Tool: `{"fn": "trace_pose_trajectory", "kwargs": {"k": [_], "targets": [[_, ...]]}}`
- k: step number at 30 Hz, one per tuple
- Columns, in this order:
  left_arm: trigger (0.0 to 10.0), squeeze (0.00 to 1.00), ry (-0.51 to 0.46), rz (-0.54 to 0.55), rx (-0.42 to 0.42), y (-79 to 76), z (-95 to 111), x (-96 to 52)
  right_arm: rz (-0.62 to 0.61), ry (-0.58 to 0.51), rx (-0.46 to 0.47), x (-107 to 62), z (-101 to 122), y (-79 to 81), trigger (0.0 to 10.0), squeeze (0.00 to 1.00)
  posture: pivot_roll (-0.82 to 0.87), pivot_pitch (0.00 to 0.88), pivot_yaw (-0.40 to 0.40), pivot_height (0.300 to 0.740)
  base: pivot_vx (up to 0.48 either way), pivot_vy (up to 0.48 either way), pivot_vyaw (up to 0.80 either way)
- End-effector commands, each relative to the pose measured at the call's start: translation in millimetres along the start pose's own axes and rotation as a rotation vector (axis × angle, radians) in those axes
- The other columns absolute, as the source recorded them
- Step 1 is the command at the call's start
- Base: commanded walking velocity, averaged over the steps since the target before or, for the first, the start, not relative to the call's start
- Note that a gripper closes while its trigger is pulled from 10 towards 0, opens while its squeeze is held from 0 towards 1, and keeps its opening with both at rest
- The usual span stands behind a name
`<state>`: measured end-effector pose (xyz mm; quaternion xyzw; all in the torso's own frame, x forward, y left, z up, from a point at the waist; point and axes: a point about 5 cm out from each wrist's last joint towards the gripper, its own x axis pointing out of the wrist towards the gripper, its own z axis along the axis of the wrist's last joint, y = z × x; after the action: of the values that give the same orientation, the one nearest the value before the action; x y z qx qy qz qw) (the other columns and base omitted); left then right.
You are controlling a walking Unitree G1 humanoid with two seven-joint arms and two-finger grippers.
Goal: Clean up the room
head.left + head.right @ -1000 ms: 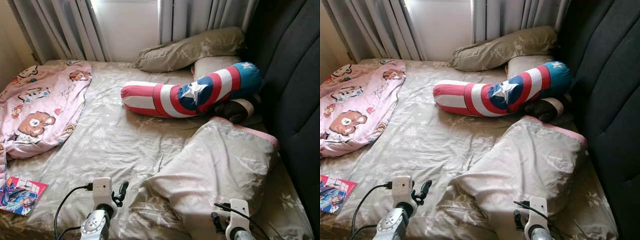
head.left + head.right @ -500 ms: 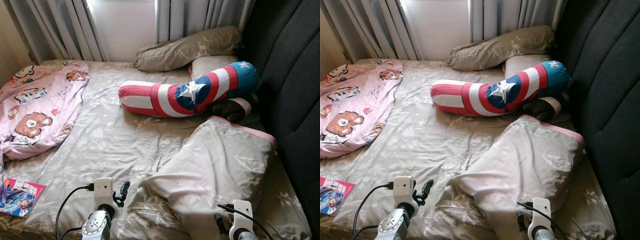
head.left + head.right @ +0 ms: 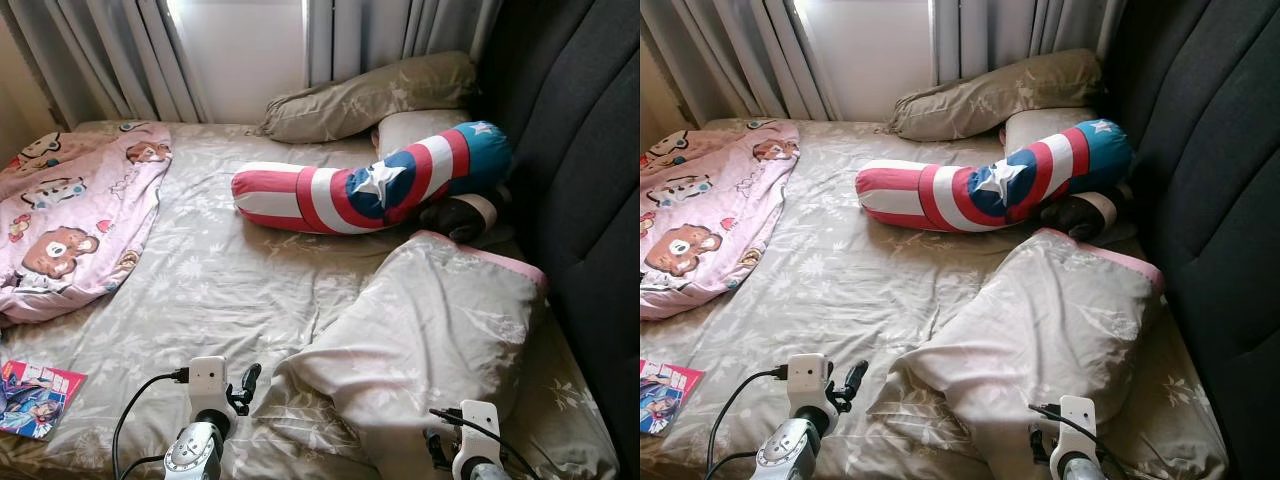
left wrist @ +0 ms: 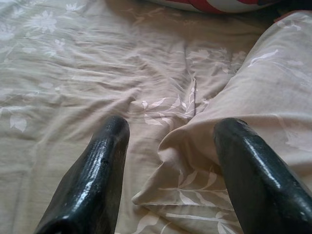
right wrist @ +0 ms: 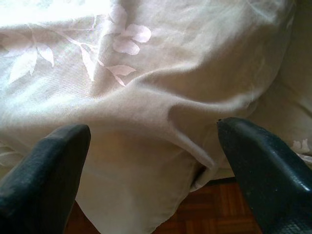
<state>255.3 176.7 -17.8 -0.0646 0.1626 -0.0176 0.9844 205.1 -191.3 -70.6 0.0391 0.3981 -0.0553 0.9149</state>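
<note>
Head views: my left tool (image 3: 245, 385) hovered low over the near edge of the bed (image 3: 230, 290), its fingers (image 4: 95, 175) spread apart and holding nothing; in the left wrist view the crumpled corner of the beige floral blanket (image 3: 430, 320) lay between and just beyond them, apart from both. My right tool (image 5: 156, 180) was likewise released, its two fingers wide apart, with the same blanket's hanging edge directly ahead of them and a strip of wooden floor (image 5: 214, 214) beneath. The blanket was heaped on the bed's right side beside the dark headboard (image 3: 590, 200), its pink lining showing along the far edge. Beyond it lay a long red, white and blue bolster (image 3: 370, 185) with a star, two beige pillows (image 3: 370, 95) near the curtains (image 3: 110, 55), and a dark object (image 3: 460, 215) tucked under the bolster's end, too hidden to identify. A pink cartoon-print quilt (image 3: 70, 220) occupied the bed's left side, well apart from my left tool, and a colourful booklet (image 3: 35, 398) lay at the near left corner.
</note>
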Motion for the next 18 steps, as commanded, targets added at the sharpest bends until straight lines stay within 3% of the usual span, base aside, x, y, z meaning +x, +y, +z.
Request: {"fn": "trace_pose_trajectory", "kwargs": {"k": [1,18], "targets": [[10.0,0.00,0.015,-0.008,0.006,-0.8,-1.4,0.2,0.001,0.001,0.002,0.5,1.2,1.1,10.0,0.00,0.08,0.000,-0.016,0.740,0.000,0.000,0.00],[10.0,0.00,-0.008,-0.018,0.016,-3.8,2.4,2.1,0.000,-0.004,0.007,0.2,1.3,-1.3,10.0,0.00,0.08,0.000,-0.016,0.740,0.193,0.000,0.00]]}}
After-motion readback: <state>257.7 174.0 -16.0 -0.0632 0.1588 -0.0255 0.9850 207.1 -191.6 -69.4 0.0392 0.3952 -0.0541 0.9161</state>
